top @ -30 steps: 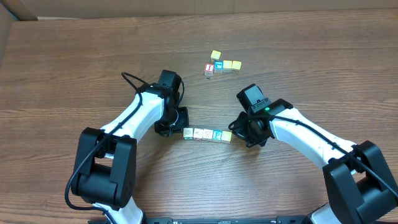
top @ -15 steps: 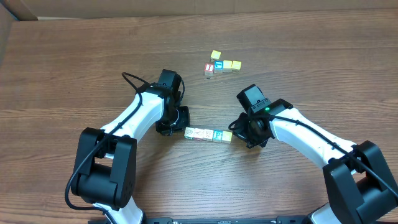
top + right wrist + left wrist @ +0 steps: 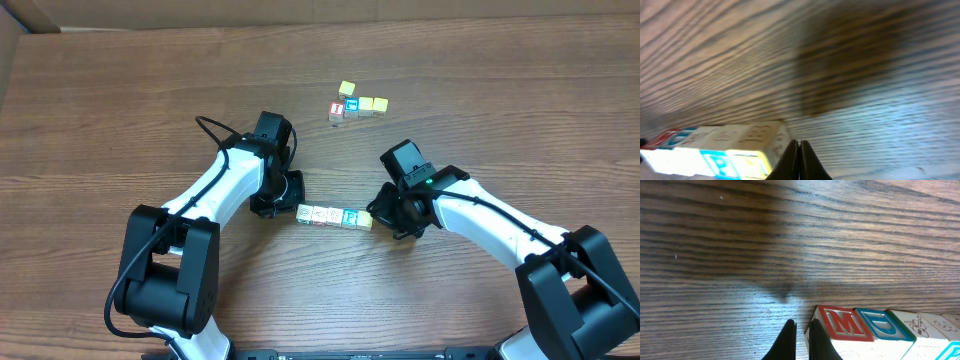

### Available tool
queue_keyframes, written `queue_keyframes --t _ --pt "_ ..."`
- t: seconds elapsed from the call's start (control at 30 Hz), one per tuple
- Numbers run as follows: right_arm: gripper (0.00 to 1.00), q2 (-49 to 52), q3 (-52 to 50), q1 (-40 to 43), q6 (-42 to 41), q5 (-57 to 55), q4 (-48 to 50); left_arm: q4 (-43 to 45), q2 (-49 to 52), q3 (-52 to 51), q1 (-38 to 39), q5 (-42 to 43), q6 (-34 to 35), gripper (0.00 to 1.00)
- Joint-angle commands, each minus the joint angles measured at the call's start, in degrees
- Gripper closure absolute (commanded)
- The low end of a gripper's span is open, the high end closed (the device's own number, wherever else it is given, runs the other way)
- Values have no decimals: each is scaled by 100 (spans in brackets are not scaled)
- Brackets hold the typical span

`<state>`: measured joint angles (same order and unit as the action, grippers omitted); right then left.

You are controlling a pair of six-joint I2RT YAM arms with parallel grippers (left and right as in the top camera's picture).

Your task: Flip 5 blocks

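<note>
- Overhead: the row of five small wooden alphabet blocks [image 3: 334,216] lies in the middle of the brown wood-grain table [image 3: 120,90], caught end to end between the two arms.
- The left gripper [image 3: 292,206], fingers closed and empty, is at the row's left end.
- The right gripper [image 3: 377,219], also closed on nothing, has slid up against the yellow end.
- The squeeze looks set; the flip is not yet done.

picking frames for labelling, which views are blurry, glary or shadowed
Overhead: sharp and evenly lit, row of blocks small but clear. Left wrist: in focus, red M legible, a soft shadow lies across the table. Right wrist: smeared and soft, the blocks' near faces washed out by glare, a dark shadow patch on the wood.
</note>
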<state>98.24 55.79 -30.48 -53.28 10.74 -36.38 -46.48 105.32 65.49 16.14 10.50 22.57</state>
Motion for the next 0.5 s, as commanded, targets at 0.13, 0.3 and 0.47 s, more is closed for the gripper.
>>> queue_keyframes --t 0.13,0.3,0.47 --pt "96 15 -20 -238 98 105 160 0 33 -46 20 -37 118 96" --pt "96 15 -20 -258 98 -35 140 4 33 -46 20 -37 120 96" --pt "96 15 -20 -258 96 -92 114 -31 33 -46 20 -37 116 96"
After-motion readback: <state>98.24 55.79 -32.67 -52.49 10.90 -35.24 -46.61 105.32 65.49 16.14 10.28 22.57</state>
